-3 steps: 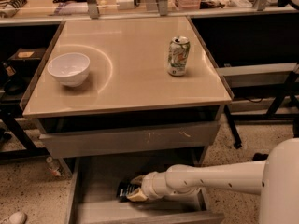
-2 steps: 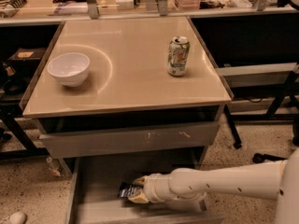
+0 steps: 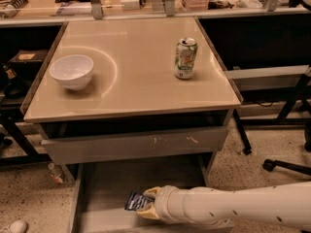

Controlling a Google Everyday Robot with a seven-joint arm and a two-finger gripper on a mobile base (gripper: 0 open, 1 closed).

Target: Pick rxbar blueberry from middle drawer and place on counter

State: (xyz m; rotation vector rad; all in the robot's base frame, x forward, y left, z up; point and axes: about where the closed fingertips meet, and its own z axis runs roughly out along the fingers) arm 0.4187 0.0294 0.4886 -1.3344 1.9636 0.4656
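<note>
The gripper (image 3: 147,203) has risen in the drawer (image 3: 121,178). The rxbar (image 3: 133,201) is between its tips, sticking out leftward, raised with it. The jaws clamp it. The lift to the bench (image 3: 141,86) is probably near.

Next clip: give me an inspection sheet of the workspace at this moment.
Surface: counter, glossy beige, holds two items.
Job's things: rxbar blueberry is clamped in the gripper's jaws, not yet on the counter.
Clutter: white bowl at left and drink can at right, both upright on the counter.
Grippers: gripper in the drawer, at the bar's right end.
Cables: what looks like a coiled cord on the back bench.
Surroundings: scratched drawer front above; small bottle on the floor at left; chair base at right.
</note>
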